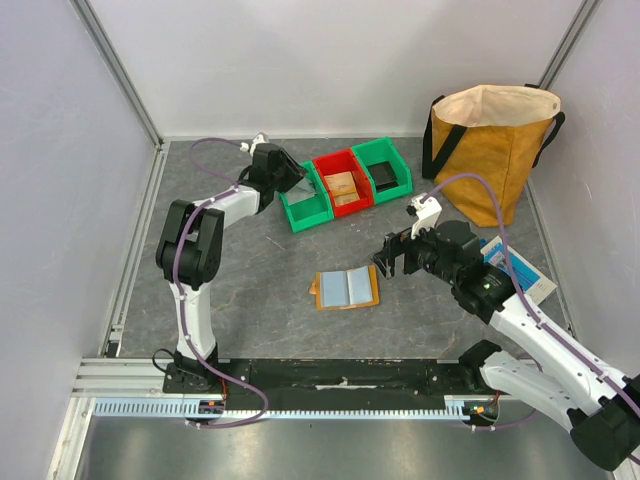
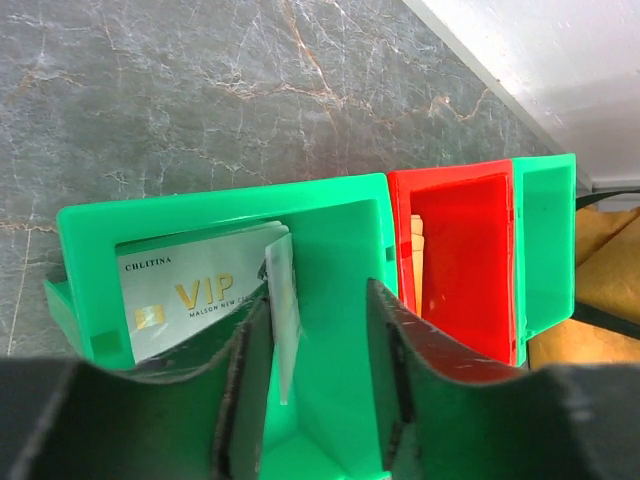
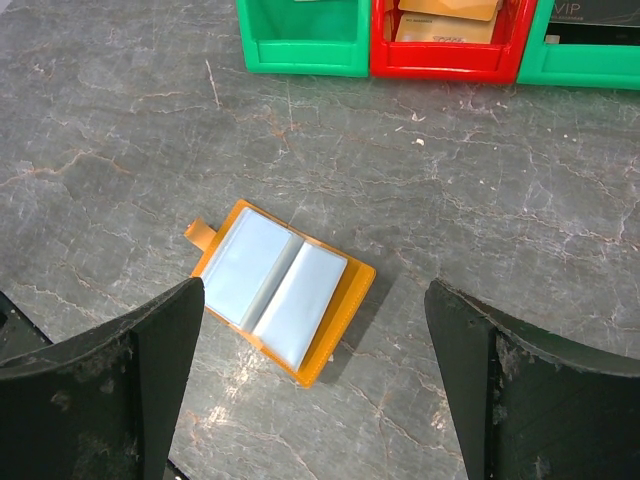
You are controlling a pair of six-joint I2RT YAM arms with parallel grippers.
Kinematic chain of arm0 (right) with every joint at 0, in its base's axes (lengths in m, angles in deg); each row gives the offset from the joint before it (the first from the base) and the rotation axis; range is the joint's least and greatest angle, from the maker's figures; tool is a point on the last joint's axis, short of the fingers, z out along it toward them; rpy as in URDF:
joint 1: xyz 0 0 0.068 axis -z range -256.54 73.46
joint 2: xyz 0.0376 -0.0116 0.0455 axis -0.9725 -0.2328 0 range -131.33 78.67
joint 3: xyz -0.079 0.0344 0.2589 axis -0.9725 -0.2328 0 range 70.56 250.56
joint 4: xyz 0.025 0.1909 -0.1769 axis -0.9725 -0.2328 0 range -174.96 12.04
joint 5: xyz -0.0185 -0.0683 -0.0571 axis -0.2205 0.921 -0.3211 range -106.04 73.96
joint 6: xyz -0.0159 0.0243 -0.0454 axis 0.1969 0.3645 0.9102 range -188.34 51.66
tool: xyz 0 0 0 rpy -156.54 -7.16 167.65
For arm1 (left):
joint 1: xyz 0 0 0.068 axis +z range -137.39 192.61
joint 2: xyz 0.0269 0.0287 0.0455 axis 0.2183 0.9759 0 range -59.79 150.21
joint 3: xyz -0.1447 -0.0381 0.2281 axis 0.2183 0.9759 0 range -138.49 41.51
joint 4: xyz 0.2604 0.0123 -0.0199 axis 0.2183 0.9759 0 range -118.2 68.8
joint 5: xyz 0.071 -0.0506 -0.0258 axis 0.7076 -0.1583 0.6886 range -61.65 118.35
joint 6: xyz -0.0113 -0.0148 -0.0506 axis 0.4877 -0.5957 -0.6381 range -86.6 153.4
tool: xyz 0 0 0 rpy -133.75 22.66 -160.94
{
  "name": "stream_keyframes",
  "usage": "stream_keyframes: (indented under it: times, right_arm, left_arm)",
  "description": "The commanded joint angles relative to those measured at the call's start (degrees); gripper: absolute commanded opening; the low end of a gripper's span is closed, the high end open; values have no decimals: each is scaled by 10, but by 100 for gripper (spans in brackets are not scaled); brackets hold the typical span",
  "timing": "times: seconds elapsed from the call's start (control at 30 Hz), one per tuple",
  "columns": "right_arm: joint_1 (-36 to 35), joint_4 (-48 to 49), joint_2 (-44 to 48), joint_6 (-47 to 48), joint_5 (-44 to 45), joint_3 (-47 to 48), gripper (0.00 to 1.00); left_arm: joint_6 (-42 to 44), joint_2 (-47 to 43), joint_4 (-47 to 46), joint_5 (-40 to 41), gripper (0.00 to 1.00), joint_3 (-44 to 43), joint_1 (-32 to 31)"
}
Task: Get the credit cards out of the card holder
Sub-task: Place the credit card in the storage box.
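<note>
Looks like the drop-off step: silver VIP card [image 2: 195,300] leaning inside the green bin [image 2: 220,200], left gripper [image 2: 318,330] over it, jaws parted, holding nothing. Open on the table [image 3: 500,180], beneath the wide-open right gripper [image 3: 315,300]: the card holder [image 3: 283,290]. Next, probably: picking up the holder itself.

My left arm [image 1: 190,250] rises from its base to a raised elbow, and the forearm reaches forward and rightward, wrist tipped down. My left gripper [image 1: 284,180] points downward, jaws partly apart, with a clear gap between its dark fingers [image 2: 240,385]. My right arm [image 1: 540,330] stretches low, forward and leftward. My right gripper [image 1: 385,258] angles down with jaws spread wide, one worn black finger [image 3: 120,385] at each side of the wrist view.
</note>
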Motion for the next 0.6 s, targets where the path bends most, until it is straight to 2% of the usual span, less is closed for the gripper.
stream_keyframes:
  times: [0.0,0.13,0.2,0.43,0.57]
  right_arm:
    - [1,3,12,7,6,-2,98]
    - [1,-1,15,7,5,2,98]
    - [1,-6,20,6,6,4,98]
    - [1,-20,16,3,-12,10,98]
    - [1,-19,-7,0,-50,7,98]
  left_arm:
    - [38,-34,4,28,54,-1,1]
    - [75,-56,36,48,68,-11,0]
    - [100,-68,55,64,71,-14,1]
    - [174,-148,97,83,73,4,1]
    - [195,-216,136,22,70,46,-12]
